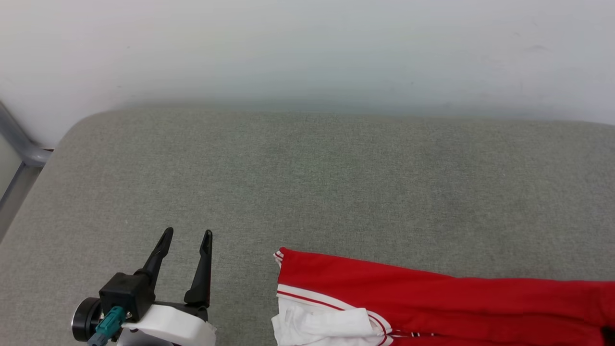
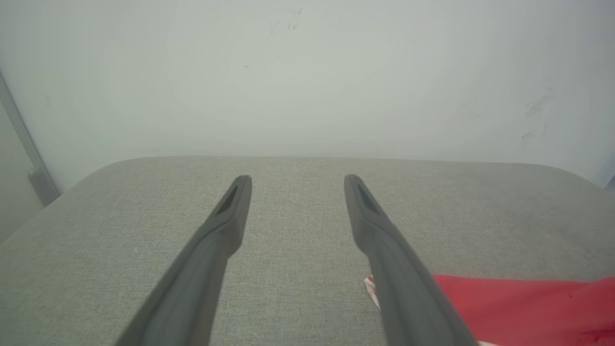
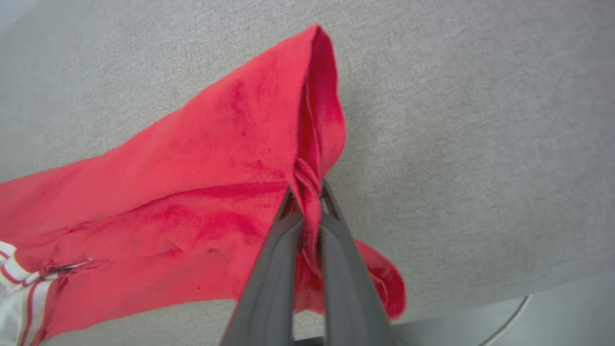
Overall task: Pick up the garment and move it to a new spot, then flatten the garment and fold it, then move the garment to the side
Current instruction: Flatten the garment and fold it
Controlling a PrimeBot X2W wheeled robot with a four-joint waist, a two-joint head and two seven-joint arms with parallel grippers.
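The right hand (image 3: 307,194) is clamped on a bunched red fold of the garment (image 3: 192,182), which lies at the desk's (image 1: 307,182) near edge. The left hand (image 1: 188,233) hangs spread and empty (not touching it). Such a thin pinch may slip on lifting.

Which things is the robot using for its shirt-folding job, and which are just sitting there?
For the job: the garment, red with a white sleeve; the right gripper, shut on a pinch of its red cloth; the left gripper, open beside it.
Just there: the grey padded surface; the pale wall; the grey metal bar.
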